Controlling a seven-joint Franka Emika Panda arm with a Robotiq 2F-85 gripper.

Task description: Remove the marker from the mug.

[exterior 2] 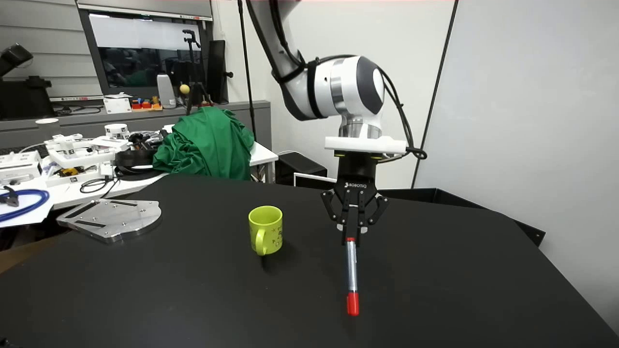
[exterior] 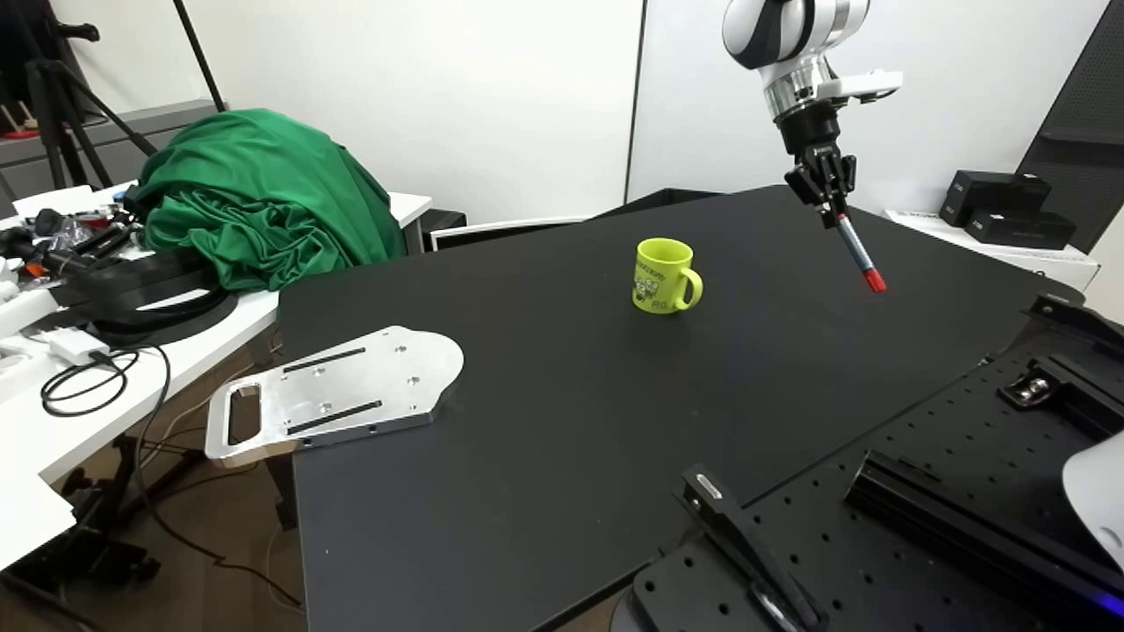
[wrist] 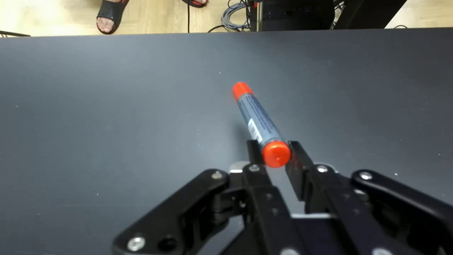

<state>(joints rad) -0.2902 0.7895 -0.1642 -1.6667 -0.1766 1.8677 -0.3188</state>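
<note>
One marker point(exterior 2: 352, 270) in gripper point(exterior 2: 350, 238) | mug point(exterior 2: 266, 229) inside tabletop point(exterior 2: 459, 280) edges (open room between)

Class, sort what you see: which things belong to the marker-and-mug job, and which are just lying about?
Part of the job:
marker, red at both ends, held in the jaws
lime-green mug, upright on the black table

Just lying about:
silver metal plate, jutting past the table's edge
green cloth, in a heap
black boxes

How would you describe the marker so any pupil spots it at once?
Start at the black table, over which the gripper hangs. Held by one end in that gripper, the marker points downward. Unlike the lime mug standing nearby, it is a thin grey stick with both ends red.
</note>
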